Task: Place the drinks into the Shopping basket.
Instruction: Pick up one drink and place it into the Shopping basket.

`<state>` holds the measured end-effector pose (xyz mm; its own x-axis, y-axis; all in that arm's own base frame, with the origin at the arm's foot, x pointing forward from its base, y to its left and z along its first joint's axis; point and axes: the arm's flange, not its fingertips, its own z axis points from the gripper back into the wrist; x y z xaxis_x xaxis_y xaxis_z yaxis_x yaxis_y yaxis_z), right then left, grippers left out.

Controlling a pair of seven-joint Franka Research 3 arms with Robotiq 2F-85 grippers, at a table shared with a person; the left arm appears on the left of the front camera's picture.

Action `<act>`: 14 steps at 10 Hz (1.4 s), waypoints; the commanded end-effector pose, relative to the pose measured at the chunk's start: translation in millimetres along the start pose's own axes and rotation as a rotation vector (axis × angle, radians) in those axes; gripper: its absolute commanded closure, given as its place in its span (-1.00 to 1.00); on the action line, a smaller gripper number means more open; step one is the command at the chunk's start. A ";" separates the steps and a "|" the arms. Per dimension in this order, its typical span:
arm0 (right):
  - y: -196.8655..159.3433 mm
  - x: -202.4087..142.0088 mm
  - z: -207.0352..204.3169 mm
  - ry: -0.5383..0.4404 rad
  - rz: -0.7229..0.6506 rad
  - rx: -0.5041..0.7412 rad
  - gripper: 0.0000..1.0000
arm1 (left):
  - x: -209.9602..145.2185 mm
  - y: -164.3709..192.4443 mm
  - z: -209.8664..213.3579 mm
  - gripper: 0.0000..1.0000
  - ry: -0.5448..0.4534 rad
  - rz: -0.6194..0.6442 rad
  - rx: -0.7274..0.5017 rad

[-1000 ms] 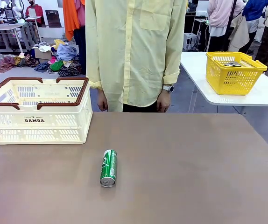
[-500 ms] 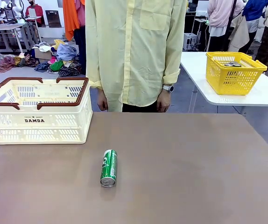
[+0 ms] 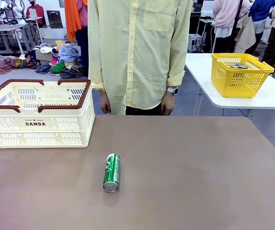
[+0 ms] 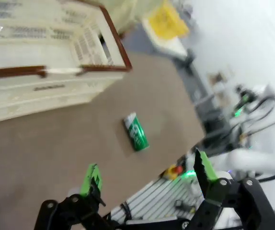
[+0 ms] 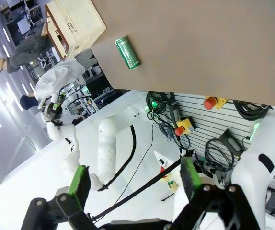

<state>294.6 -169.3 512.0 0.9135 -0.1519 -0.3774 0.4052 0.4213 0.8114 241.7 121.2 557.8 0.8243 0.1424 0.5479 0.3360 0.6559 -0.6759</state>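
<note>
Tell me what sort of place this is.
Probably a robotics lab staged as a shop: a Shopping basket and green can on a table, red emergency-stop buttons and cables below its edge, a clothes pile behind.

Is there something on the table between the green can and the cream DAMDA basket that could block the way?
Nothing visible does. The green can lies on its side on the table, apart from the Shopping basket, with bare tabletop between them. The can would probably only need lifting over the basket's own near wall.

Green can on its side, apart from empty cream Shopping basket
</note>
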 end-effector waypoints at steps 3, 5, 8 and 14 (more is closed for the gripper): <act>-1.2 -3.8 3.9 0.012 0.017 -0.020 -1.00 | 28.6 -167.7 -174.7 -1.00 0.553 -0.464 0.264; -1.2 -3.8 3.9 0.012 0.017 -0.020 -1.00 | -9.5 -209.8 -261.0 -1.00 0.717 -0.645 0.390; -1.2 -3.8 3.9 0.012 0.017 -0.020 -1.00 | -64.7 -213.7 -349.6 -1.00 0.662 -0.637 0.583; -1.2 -3.8 3.9 0.012 0.017 -0.020 -1.00 | -85.3 -188.2 -406.8 -1.00 0.529 0.037 0.697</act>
<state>293.8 -168.9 512.3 0.9127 -0.1483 -0.3807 0.4066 0.4214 0.8106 295.8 -303.0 431.0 0.9853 -0.1108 0.1297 0.1182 0.9917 -0.0509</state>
